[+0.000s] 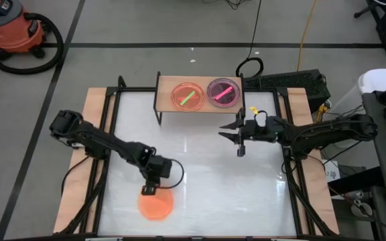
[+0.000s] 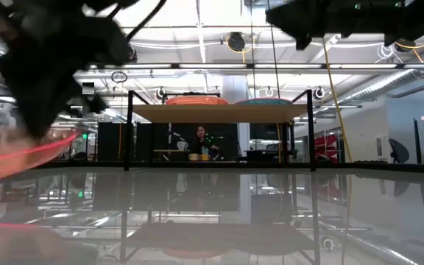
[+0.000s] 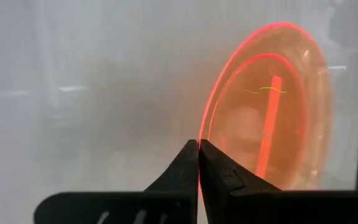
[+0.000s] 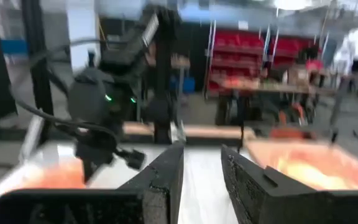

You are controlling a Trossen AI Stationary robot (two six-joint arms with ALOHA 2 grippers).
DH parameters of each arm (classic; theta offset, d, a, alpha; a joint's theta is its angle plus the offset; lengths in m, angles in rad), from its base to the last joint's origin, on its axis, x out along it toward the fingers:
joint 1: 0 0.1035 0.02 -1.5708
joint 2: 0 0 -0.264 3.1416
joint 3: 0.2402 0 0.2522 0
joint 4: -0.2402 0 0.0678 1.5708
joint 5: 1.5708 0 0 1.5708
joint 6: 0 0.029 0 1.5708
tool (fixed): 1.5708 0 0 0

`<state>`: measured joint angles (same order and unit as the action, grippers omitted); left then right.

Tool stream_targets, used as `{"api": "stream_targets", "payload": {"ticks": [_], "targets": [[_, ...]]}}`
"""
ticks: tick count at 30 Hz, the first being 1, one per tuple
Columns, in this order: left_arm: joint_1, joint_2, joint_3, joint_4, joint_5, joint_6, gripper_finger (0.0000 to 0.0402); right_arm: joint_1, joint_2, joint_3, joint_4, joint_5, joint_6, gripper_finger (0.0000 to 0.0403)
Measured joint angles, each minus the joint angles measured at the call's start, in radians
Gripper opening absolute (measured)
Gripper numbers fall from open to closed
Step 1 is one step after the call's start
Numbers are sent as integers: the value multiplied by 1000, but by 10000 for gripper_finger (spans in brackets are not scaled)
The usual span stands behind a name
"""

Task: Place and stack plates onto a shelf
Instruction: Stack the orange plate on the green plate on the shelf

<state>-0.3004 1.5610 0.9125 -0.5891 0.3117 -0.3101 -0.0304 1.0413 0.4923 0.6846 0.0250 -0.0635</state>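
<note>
Low shelf point(image 1: 168, 100) with light wooden top on thin black legs, at the far edge of the surface. On its top, side by side: an orange plate point(image 1: 188, 95) and a pink plate point(image 1: 223, 92), both flat. A further orange plate point(image 1: 156, 203), translucent, is held up by the left gripper near the surface's front edge.

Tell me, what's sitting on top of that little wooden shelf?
Two plate piles sit on the shelf: an orange plate tops one, a pink plate the other. Anything beneath them is covered.
</note>
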Motion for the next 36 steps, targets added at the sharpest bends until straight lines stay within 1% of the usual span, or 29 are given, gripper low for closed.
{"api": "stream_targets", "payload": {"ticks": [3, 6, 7, 9, 11, 13, 15, 16, 18, 19, 24, 27, 28, 31, 33, 36], "targets": [[37, -6, 119, -103, -104, 87, 5, 17, -41, 0, -4, -1, -1, 91], [80, -12, 249, -257, -281, 180, 5, 38, -83, 0, -24, -1, -7, 91], [99, -14, 293, -278, -335, 215, 4, 45, -95, 0, -35, -1, -9, 91], [149, -14, 373, -292, -419, 284, 4, 54, -114, 0, -50, -1, -16, 91], [211, -14, 447, -307, -479, 339, 4, 64, -131, 0, -70, 0, -26, 91], [280, -14, 524, -278, -535, 385, 4, 71, -141, 0, -82, 0, -29, 91], [358, -15, 582, -226, -597, 396, 4, 72, -146, 0, -95, 0, -30, 91], [402, -15, 604, -191, -605, 398, 4, 72, -146, 0, -95, 0, -30, 91], [496, -15, 631, -137, -585, 406, 4, 72, -147, 0, -95, 0, -30, 91], [547, -15, 643, -121, -550, 403, 3, 72, -147, 0, -95, 0, -30, 91], [811, -8, 647, -98, -284, 284, 3, 72, -147, 0, -103, 0, -31, 91], [925, 11, 635, -98, -174, 209, 3, 72, -147, 0, -103, 0, -40, 91], [954, 16, 633, -104, -150, 188, 3, 72, -147, 0, -103, 0, -44, 91], [1009, 24, 633, -88, -122, 154, 3, 72, -147, 0, -102, 0, -53, 91], [1029, 26, 633, -97, -122, 149, 3, 72, -147, 0, -102, 0, -54, 91], [1032, 26, 633, -96, -120, 149, 3, 72, -147, 0, -102, 1, -54, 91]]}}
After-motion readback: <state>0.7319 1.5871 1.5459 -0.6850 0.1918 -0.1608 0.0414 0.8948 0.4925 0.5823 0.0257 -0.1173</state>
